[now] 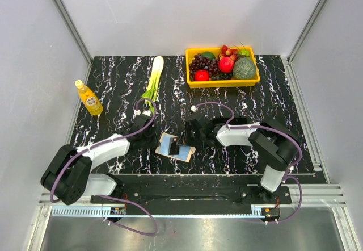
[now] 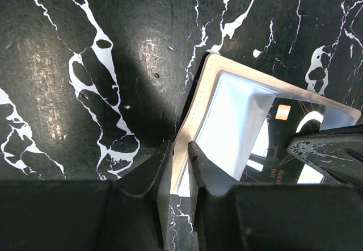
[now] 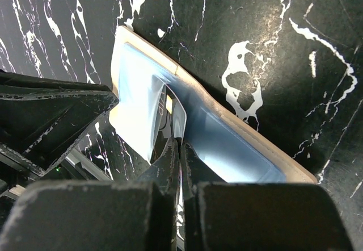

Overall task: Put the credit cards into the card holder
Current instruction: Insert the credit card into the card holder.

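**Card half in the holder, both grippers clamped**

The card holder [image 1: 168, 146] lies open and flat on the black marble table [image 1: 272, 103], near the front edge and between the 2 arms. Its tan rim shows all round and its light blue inner panels face up.

L gripper [image 2: 178, 149] is narrowed onto the holder's left edge. 1 finger sits on either side of the tan rim, pinning that side.

R gripper [image 3: 179, 146] comes in from the opposite side with its fingers almost together. They pinch the thin edge of 1 dark credit card [image 2: 282, 113]. The card's gold chip shows in the L wrist view. The card's far end is tucked under the raised lip of a blue pocket and the near end is outside it, in the fingers. How deep it sits, can't tell.

The 2 grippers are close to each other over the holder, approx. facing.

Elsewhere, at the back right, a yellow basket [image 1: 223, 83] holds fruit. A leek [image 1: 154, 78] lies at the back centre. A yellow bottle [image 1: 89, 97] stands at the left edge. All 3 are well apart from the holder.
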`<state>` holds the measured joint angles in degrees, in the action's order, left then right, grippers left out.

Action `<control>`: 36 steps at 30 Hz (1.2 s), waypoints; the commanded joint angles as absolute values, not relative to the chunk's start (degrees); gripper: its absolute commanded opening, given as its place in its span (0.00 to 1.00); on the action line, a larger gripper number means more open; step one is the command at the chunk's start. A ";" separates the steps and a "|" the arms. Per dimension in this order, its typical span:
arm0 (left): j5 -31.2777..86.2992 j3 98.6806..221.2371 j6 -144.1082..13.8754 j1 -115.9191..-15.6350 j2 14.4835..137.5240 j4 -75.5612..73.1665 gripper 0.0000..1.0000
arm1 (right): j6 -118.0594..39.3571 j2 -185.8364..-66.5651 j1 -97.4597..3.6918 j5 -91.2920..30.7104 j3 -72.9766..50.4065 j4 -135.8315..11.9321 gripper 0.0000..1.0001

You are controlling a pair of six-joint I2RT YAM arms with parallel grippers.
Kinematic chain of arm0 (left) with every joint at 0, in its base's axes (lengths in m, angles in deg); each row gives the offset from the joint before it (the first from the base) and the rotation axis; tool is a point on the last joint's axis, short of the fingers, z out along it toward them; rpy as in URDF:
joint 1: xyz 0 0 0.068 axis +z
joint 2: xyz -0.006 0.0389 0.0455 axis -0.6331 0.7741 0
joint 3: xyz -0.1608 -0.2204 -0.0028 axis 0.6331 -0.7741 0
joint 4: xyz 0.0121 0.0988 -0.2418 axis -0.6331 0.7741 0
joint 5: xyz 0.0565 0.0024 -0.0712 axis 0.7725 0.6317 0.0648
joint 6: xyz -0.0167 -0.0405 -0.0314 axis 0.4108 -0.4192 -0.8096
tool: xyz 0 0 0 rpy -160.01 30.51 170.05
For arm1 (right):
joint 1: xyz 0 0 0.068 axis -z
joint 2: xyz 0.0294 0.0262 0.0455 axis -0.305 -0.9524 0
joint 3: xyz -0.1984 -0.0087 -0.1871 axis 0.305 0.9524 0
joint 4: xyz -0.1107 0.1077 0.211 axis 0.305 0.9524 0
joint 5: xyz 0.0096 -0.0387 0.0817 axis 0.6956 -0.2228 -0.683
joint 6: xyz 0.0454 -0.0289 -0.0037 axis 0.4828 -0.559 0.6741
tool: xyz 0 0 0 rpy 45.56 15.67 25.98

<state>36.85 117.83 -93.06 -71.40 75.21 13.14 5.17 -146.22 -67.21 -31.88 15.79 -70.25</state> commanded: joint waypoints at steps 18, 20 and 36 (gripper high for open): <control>33.13 114.60 -94.84 -73.99 80.14 12.33 0.16 | 11.14 -147.42 -71.45 -21.60 18.56 -68.44 0.00; 32.87 114.42 -95.72 -74.87 80.23 11.90 0.16 | 12.01 -147.95 -71.63 -21.33 18.03 -67.91 0.00; 30.68 109.68 -101.00 -77.42 79.09 7.67 0.15 | 24.76 -149.97 -73.39 -23.62 19.27 -74.42 0.00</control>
